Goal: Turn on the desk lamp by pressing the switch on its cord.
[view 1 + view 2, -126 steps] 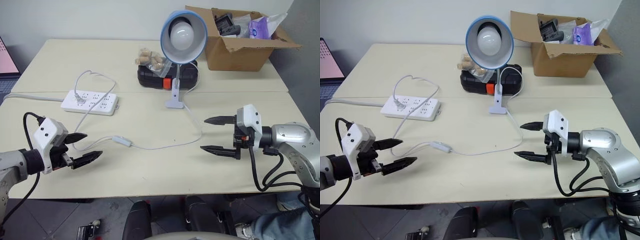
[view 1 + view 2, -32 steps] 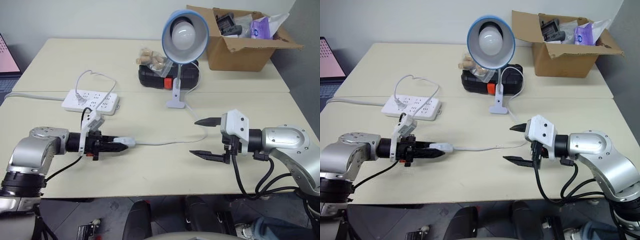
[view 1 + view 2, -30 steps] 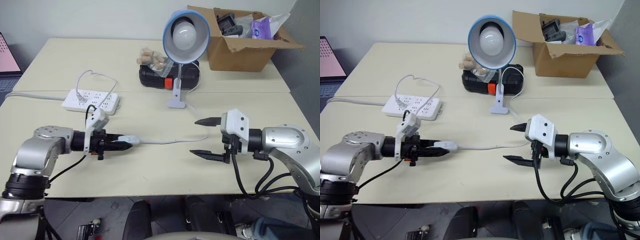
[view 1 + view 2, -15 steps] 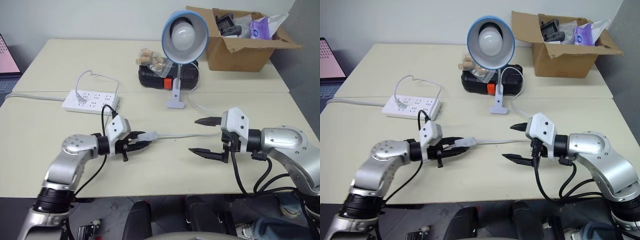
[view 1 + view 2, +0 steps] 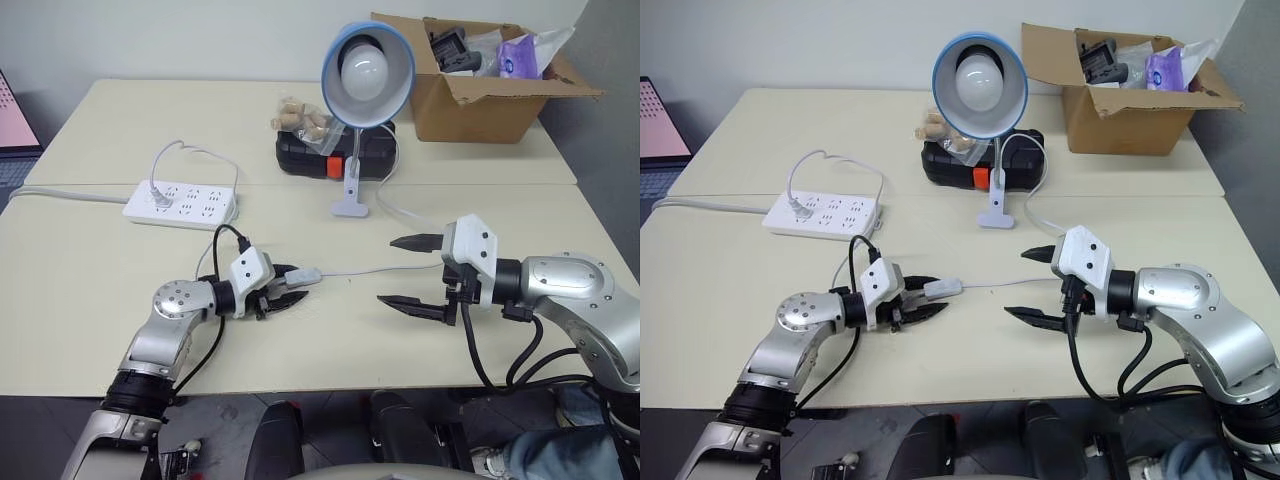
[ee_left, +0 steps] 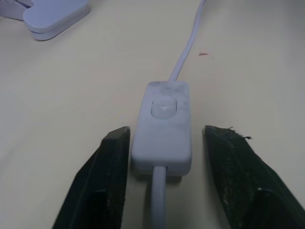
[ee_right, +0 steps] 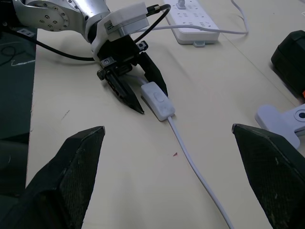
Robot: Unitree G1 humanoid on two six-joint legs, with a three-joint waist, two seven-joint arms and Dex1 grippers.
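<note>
You had the switch [image 6: 163, 128] lying on the table [image 5: 120, 130] between the left gripper [image 5: 286, 289]'s parted fingers, released rather than pinched, its rocker facing up and the desk lamp [image 5: 366, 62] unlit. Next you needed to press that rocker. Your left forearm lay low, pointing toward the right gripper [image 5: 411, 271], which hovered spread wide, holding nothing, near the cord [image 5: 375, 268].
</note>
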